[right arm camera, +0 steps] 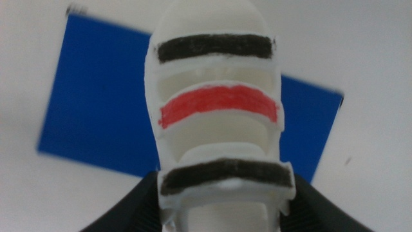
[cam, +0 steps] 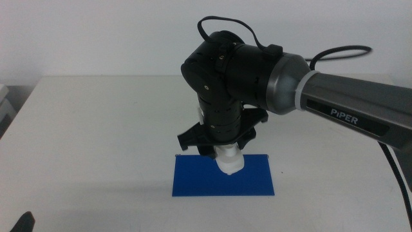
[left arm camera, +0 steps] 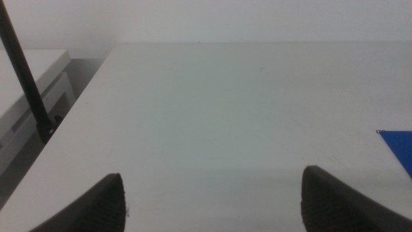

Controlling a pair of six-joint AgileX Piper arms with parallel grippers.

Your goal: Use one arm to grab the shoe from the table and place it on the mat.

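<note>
The right arm (cam: 335, 100) reaches in from the right, wrist turned down over the mat (cam: 223, 177). Right gripper (cam: 228, 158) is clamped on the shoe (cam: 230, 162), one dark jaw at either side of its near end. The shoe hangs over the mat's far edge, near that edge's middle; whether its lower end touches the mat cannot be told. In the right wrist view the shoe (right arm camera: 219, 113) runs lengthwise straight away from the jaws, strapped face toward the camera, with the mat (right arm camera: 96, 106) showing on both sides behind it.

Bare table (cam: 96, 142) lies around all four mat edges, widest to the left and far side. The mat's front half is uncovered.

Left gripper (left arm camera: 212, 200) waits high above the near left table corner, jaws spread wide with nothing between them, one blue mat corner (left arm camera: 399, 148) at the frame's side.
</note>
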